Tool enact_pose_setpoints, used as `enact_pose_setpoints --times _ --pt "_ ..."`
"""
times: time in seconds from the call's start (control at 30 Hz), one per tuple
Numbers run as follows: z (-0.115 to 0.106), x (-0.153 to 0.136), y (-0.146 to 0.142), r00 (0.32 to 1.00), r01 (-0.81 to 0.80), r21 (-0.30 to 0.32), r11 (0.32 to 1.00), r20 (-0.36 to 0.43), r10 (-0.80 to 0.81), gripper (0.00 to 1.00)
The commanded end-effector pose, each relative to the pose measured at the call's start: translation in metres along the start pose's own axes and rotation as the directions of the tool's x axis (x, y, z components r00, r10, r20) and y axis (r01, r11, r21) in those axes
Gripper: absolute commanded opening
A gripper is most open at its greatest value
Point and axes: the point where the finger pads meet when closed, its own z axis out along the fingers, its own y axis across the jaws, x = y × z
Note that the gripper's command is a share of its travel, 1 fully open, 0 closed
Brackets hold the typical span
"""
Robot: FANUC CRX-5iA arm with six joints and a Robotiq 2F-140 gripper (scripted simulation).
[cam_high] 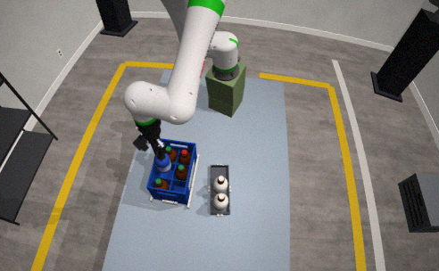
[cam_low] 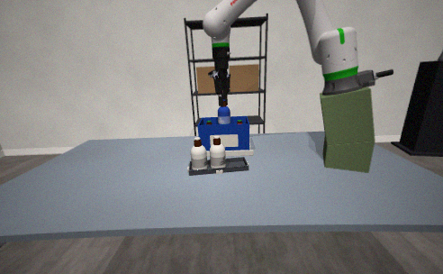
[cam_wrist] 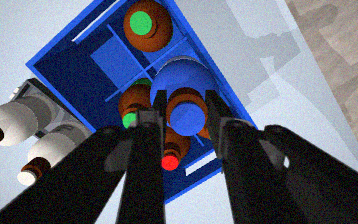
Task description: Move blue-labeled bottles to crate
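Black, blocky fingers of my tool [cam_wrist: 186,117] pinch the brown neck of the blue-labeled bottle [cam_wrist: 182,87], holding it upright partly inside the blue crate [cam_wrist: 65,75]. Round green and red caps show beneath; its own label is mostly hidden. Beyond, two white bottles stand on the grey tray [cam_high: 219,169], on the pale blue tabletop [cam_low: 113,194].

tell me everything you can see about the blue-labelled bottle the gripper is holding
The brown bottle with a blue label and blue cap hangs upright, pinched at its neck by the black two-finger gripper, which is shut on it. Its lower body sits at about the rim of the blue plastic crate, over a slot on the crate's left side in the top view, beside brown bottles with green and red caps. Whether its base touches the crate floor cannot be seen.
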Motion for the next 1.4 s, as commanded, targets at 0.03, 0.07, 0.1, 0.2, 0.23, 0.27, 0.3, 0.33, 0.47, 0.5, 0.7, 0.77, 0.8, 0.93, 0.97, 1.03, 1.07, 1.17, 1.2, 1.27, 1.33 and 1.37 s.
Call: enact_pose_setpoints --times 0.03,0.07,0.1,0.2,0.23,0.27,0.3,0.33,0.47,0.5,0.7,0.77,0.8,0.93,0.97,1.03,1.07,1.17,1.2,1.27,1.33,1.37 --pt "0.005 0.001 0.0 1.0 0.0 0.0 1.0 -0.002 0.0 0.1" --pt "0.006 0.001 0.0 1.0 0.0 0.0 1.0 -0.002 0.0 0.1" --pt "0.007 0.001 0.0 1.0 0.0 0.0 1.0 -0.002 0.0 0.1" --pt "0.011 0.001 0.0 1.0 0.0 0.0 1.0 -0.002 0.0 0.1" --pt "0.013 0.001 0.0 1.0 0.0 0.0 1.0 -0.002 0.0 0.1" --pt "0.014 0.001 0.0 1.0 0.0 0.0 1.0 -0.002 0.0 0.1" --pt "0.015 0.001 0.0 1.0 0.0 0.0 1.0 -0.002 0.0 0.1" --pt "0.015 0.001 0.0 1.0 0.0 0.0 1.0 -0.002 0.0 0.1" --pt "0.019 0.001 0.0 1.0 0.0 0.0 1.0 -0.002 0.0 0.1" --pt "0.02 0.001 0.0 1.0 0.0 0.0 1.0 -0.002 0.0 0.1" --pt "0.028 0.001 0.0 1.0 0.0 0.0 1.0 -0.002 0.0 0.1" --pt "0.03 0.001 0.0 1.0 0.0 0.0 1.0 -0.002 0.0 0.1" --pt "0.032 0.001 0.0 1.0 0.0 0.0 1.0 -0.002 0.0 0.1" --pt "0.034 0.001 0.0 1.0 0.0 0.0 1.0 -0.002 0.0 0.1" --pt "0.035 0.001 0.0 1.0 0.0 0.0 1.0 -0.002 0.0 0.1" --pt "0.038 0.001 0.0 1.0 0.0 0.0 1.0 -0.002 0.0 0.1" --pt "0.039 0.001 0.0 1.0 0.0 0.0 1.0 -0.002 0.0 0.1" --pt "0.043 0.001 0.0 1.0 0.0 0.0 1.0 -0.002 0.0 0.1" --pt "0.044 0.001 0.0 1.0 0.0 0.0 1.0 -0.002 0.0 0.1" --pt "0.046 0.001 0.0 1.0 0.0 0.0 1.0 -0.002 0.0 0.1" --pt "0.048 0.001 0.0 1.0 0.0 0.0 1.0 -0.002 0.0 0.1" --pt "0.05 0.001 0.0 1.0 0.0 0.0 1.0 -0.002 0.0 0.1"
